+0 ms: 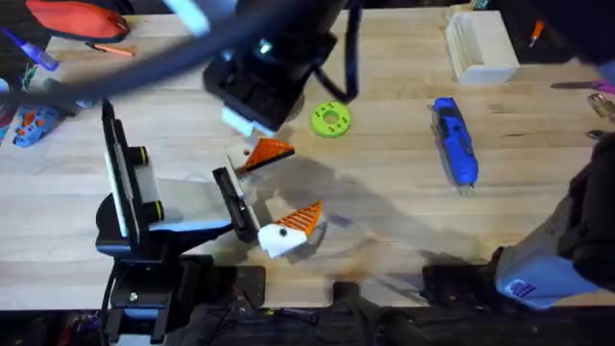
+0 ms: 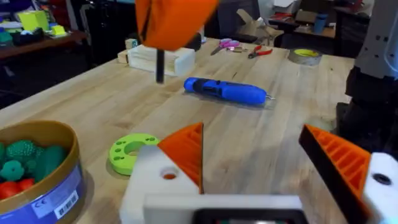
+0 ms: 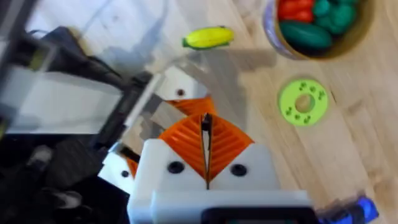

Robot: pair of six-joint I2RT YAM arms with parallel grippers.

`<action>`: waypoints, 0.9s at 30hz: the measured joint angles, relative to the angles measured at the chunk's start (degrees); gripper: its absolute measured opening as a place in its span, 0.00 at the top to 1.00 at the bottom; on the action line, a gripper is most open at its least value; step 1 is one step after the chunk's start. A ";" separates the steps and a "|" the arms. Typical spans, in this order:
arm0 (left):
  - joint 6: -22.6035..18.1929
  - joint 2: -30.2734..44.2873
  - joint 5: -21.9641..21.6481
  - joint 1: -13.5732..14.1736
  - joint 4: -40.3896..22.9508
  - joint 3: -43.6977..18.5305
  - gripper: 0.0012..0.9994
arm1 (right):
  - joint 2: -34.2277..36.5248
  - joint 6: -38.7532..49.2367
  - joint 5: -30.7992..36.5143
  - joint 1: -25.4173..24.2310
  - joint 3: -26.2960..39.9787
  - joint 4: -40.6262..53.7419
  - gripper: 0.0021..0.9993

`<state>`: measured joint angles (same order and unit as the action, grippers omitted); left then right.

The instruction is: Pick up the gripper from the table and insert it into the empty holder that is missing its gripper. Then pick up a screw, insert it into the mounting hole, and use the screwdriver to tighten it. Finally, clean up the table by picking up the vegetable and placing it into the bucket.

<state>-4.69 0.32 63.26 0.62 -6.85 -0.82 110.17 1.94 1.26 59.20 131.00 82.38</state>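
The gripper (image 2: 185, 152) looks seated: its orange wedge stands in the white holder (image 2: 146, 180), low and left of centre in the left wrist view. In the overhead view the pair lies just under the dark bulk of the right arm. As far as I can judge, that block serves as one finger of your left claw (image 2: 252, 134). That claw is spread wide with nothing between its two wedges.

The round mounting hole (image 2: 169, 175) on the holder's face shows orange inside, so I take it no screw is in yet. Your right claw (image 3: 206, 134) hangs directly above, its ribbed pads pressed together. A thin dark pin (image 2: 160, 67) hangs from its tip. I judge that to be the screw, but it is too small to be sure.

So you have the insertion done, the screw step in hand, and tightening and clean-up left. The screwdriver (image 1: 455, 142) lies flat on the table (image 1: 384, 211), in the upper right of the overhead frame, well apart from both claws. The vegetable (image 3: 208, 37) lies on bare wood at the top of the right wrist view, near the bucket (image 2: 62, 186) but outside it. Green and red toy vegetables already fill the bucket.

For writing, you get only a white label (image 2: 53, 202) on the bucket's blue band, with barcode-like print too small to read.
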 joint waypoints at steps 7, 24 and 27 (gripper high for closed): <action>0.00 -0.01 0.00 0.00 0.00 0.00 0.01 | 1.02 2.50 0.00 4.06 0.13 -1.35 1.00; 0.00 -0.02 0.01 0.00 0.00 0.00 0.01 | 2.52 3.71 0.00 4.06 0.22 -0.71 1.00; 0.00 -0.02 0.00 0.00 0.00 0.00 0.01 | 3.57 3.71 0.00 4.06 0.22 -0.71 1.00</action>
<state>-4.69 0.30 63.26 0.62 -6.85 -0.82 113.74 5.65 1.26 63.26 131.22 81.67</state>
